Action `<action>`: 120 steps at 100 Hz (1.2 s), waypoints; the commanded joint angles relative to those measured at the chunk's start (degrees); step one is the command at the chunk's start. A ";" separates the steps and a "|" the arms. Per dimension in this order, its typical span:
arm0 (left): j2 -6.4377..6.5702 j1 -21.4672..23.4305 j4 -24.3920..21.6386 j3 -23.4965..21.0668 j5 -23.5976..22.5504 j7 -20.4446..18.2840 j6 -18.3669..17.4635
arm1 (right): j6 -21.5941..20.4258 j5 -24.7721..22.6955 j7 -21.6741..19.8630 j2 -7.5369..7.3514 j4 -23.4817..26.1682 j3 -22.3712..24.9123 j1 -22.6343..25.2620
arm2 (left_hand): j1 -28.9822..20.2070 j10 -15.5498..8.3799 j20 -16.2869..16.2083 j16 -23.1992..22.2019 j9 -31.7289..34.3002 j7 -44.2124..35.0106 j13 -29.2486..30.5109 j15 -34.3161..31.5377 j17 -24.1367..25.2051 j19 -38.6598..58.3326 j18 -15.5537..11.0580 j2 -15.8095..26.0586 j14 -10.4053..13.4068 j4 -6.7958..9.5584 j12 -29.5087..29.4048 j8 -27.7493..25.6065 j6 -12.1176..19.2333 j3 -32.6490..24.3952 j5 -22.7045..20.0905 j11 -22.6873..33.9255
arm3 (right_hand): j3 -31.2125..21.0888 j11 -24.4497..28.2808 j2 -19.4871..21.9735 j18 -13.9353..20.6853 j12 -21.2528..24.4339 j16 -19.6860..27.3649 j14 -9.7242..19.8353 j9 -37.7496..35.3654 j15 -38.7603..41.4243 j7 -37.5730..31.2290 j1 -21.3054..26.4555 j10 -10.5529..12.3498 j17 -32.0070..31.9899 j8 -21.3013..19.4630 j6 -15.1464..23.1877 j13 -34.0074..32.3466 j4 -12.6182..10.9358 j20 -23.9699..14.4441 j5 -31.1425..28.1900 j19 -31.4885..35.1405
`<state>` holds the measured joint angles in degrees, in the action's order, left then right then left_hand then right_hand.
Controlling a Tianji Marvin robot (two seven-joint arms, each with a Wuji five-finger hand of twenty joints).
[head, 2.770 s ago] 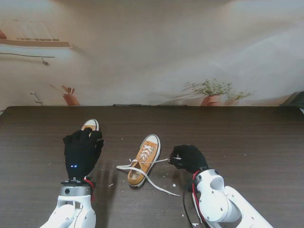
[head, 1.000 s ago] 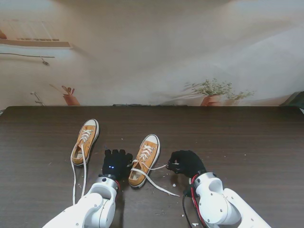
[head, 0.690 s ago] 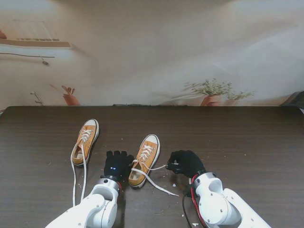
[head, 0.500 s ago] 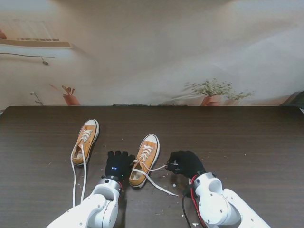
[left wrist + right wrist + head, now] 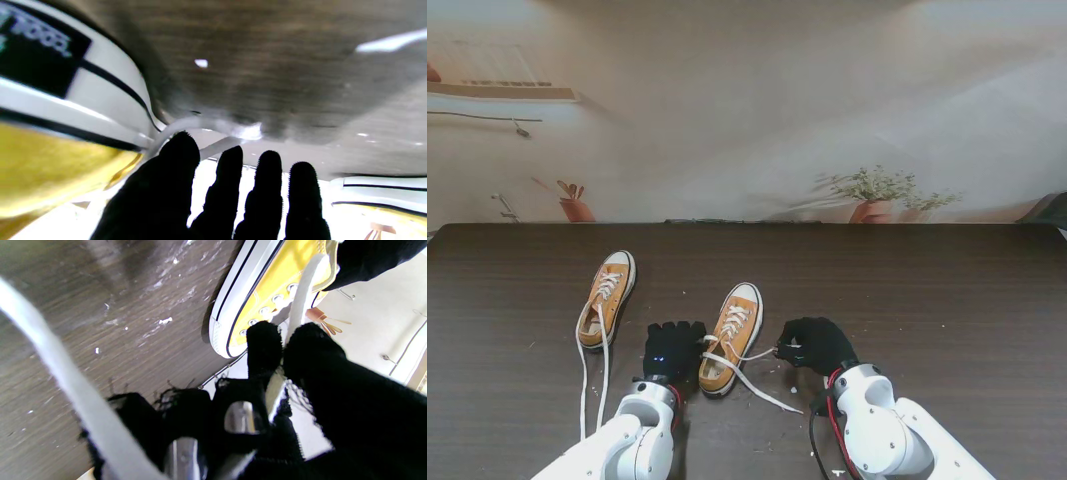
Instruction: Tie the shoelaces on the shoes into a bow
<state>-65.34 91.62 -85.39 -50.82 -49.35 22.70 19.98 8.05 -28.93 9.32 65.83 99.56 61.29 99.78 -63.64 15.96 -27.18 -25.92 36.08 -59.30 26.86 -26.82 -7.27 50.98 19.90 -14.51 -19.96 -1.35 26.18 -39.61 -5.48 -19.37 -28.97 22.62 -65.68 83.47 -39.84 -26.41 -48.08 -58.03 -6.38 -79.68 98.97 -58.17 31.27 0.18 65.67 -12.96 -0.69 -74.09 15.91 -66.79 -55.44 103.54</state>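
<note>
Black-gloved and low over the table, the left hand (image 5: 672, 348) sits just beside the heel end of the nearer yellow sneaker (image 5: 730, 338), on its left. Its wrist view shows the fingers (image 5: 230, 186) straight and slightly apart with nothing between them; whether a fingertip touches the blurred lace there I cannot tell. The right hand (image 5: 815, 343), on the shoe's right, is clamped on one shoelace (image 5: 762, 352): thumb and forefinger (image 5: 263, 346) pinch the white strand, which runs slack to the eyelets. Another lace end (image 5: 752, 388) trails loose across the table toward me, out of focus in the right wrist view. The right palm and curled fingers are mostly hidden behind the glove's frayed fabric.

Farther off to the left lies the second sneaker (image 5: 607, 295), untied, its laces (image 5: 585, 385) running toward me. The dark wood-grain table (image 5: 947, 300) carries white flecks. Behind it hangs a pale backdrop printed with faint potted plants (image 5: 875, 195).
</note>
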 commanded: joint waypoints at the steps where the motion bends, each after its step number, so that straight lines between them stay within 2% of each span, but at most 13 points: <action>1: -0.37 0.57 -0.45 -0.47 -0.65 -1.23 -0.49 | -0.10 0.19 -0.66 -0.08 0.08 -0.05 0.14 | 1.23 2.43 2.90 3.22 2.55 -4.92 2.31 3.05 -0.50 -4.33 5.54 -1.88 -2.25 1.44 -2.68 -2.92 -1.80 -4.79 1.92 -1.72 | -0.27 2.98 0.97 -0.21 0.07 0.04 1.34 -3.50 5.26 -1.03 0.77 -0.31 2.32 0.70 1.10 -0.76 1.15 0.34 -1.10 16.44; 18: -1.55 1.17 0.28 -2.35 2.66 3.37 -5.32 | 0.08 0.20 -0.92 -0.11 0.15 -0.22 -0.05 | 2.98 3.42 6.61 6.10 6.50 -6.43 3.40 6.61 -0.50 -11.42 6.53 -3.59 -4.06 1.34 -4.88 -2.71 -2.62 -8.66 1.63 -2.58 | -0.19 2.97 1.04 -0.21 0.06 0.08 1.34 -3.50 5.22 -0.98 0.76 -0.32 2.33 0.71 1.11 -0.77 1.11 0.41 -1.03 16.44; 32: -1.93 2.32 -1.30 -3.76 3.96 4.71 -7.78 | 0.19 0.11 -1.01 -0.14 0.26 -0.16 -0.09 | 2.91 2.55 8.04 6.59 5.55 -6.91 1.43 7.69 1.05 -14.35 5.88 -2.91 -3.75 1.06 -4.73 -3.26 -2.97 -8.58 2.55 -2.06 | -0.17 2.97 1.10 -0.19 0.05 0.12 1.36 -3.50 5.19 -0.95 0.68 -0.32 2.33 0.70 1.15 -0.77 1.10 0.50 -1.00 16.44; 48: -2.06 3.59 -3.50 -4.89 4.64 5.24 -9.69 | 0.35 0.06 -1.09 -0.15 0.41 -0.09 -0.06 | 2.30 1.98 10.07 6.14 3.03 -7.35 -1.89 8.36 3.98 -18.50 4.68 -2.28 -3.08 1.58 -3.06 -4.53 -3.66 -8.00 3.37 -0.50 | -0.15 2.97 1.14 -0.16 0.05 0.18 1.35 -3.50 5.17 -0.93 0.74 -0.32 2.34 0.68 1.12 -0.77 1.09 0.61 -0.96 16.44; 62: -2.16 5.08 -5.61 -5.80 5.40 5.15 -9.93 | 0.45 0.01 -1.16 -0.17 0.41 -0.08 -0.01 | 2.41 2.06 10.95 5.99 2.30 -7.48 -3.05 8.79 5.12 -20.24 4.40 -2.23 -3.27 1.93 -2.63 -5.04 -3.97 -8.25 3.44 -0.39 | -0.14 2.96 1.13 -0.14 0.05 0.22 1.37 -3.50 5.15 -0.91 0.69 -0.32 2.34 0.67 1.12 -0.78 1.09 0.70 -0.94 16.44; 82: -1.81 7.32 -8.71 -7.28 3.95 5.56 -10.83 | 0.75 0.10 -1.31 -0.19 0.63 0.18 0.20 | 2.53 1.88 11.63 5.77 1.40 -7.31 -3.69 9.15 5.45 -21.59 4.40 -1.97 -2.68 2.07 -2.36 -5.16 -3.93 -8.13 3.43 -0.59 | -0.13 2.88 1.15 -0.14 0.08 0.28 1.37 -3.49 5.14 -0.91 0.64 -0.29 2.34 0.65 1.17 -0.78 1.09 0.82 -0.92 16.44; 120: -1.41 10.48 -13.20 -10.02 0.91 7.13 -11.53 | 0.51 0.07 -1.23 -0.21 1.90 0.67 0.82 | 1.73 2.51 10.86 4.63 2.38 -6.61 -1.63 7.68 3.98 -20.85 4.79 -1.27 -2.36 1.93 -1.98 -5.36 -4.00 -6.77 3.82 -0.43 | -0.10 2.73 1.16 0.07 0.12 0.44 1.50 -3.50 5.11 -0.83 0.52 -0.20 2.37 0.64 1.25 -0.78 1.12 1.13 -0.85 16.44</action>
<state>-66.86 101.64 -97.28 -60.41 -48.08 29.99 8.66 8.62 -28.88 8.98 65.82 100.88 61.83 100.24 -60.98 17.97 -16.64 -21.04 38.29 -63.51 24.40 -18.53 -3.08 30.07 22.60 -16.59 -22.59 -0.66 22.74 -42.41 -8.28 -25.76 -26.86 21.94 -65.68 83.47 -39.34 -26.41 -48.08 -58.03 -6.38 -79.68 98.97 -58.18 31.26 0.18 65.68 -12.96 -0.68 -74.09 15.91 -66.11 -55.43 103.54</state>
